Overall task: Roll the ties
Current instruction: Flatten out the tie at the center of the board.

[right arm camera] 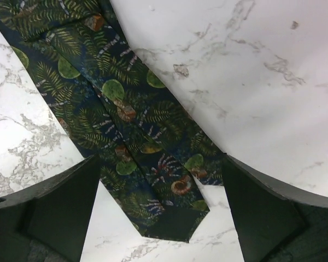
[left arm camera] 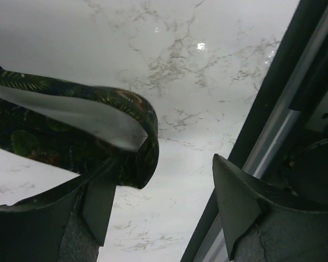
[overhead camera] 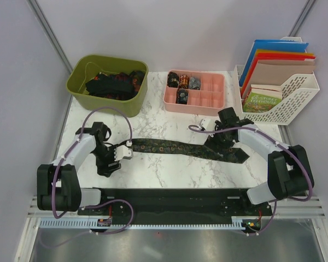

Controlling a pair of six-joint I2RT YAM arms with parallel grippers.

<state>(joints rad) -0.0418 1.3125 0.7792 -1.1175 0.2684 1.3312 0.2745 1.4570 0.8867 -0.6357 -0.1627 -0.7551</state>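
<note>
One dark tie (overhead camera: 175,147) with a fern and leaf print lies stretched across the marble table between both arms. My left gripper (overhead camera: 124,152) is at its narrow end, jaws open. In the left wrist view that end (left arm camera: 71,142) curls over, showing a pale lining, and rests against one finger (left arm camera: 98,207) of my left gripper (left arm camera: 164,207). My right gripper (overhead camera: 225,143) hovers over the wide end. In the right wrist view the pointed tip (right arm camera: 126,125) lies flat between the spread fingers of my right gripper (right arm camera: 164,213), untouched.
A green bin (overhead camera: 76,87) at the back left holds a heap of unrolled ties (overhead camera: 112,84). A pink divided tray (overhead camera: 208,106) behind the middle holds four rolled ties (overhead camera: 181,87). A white file rack (overhead camera: 295,98) stands at the back right. A black rail (overhead camera: 169,196) runs along the near edge.
</note>
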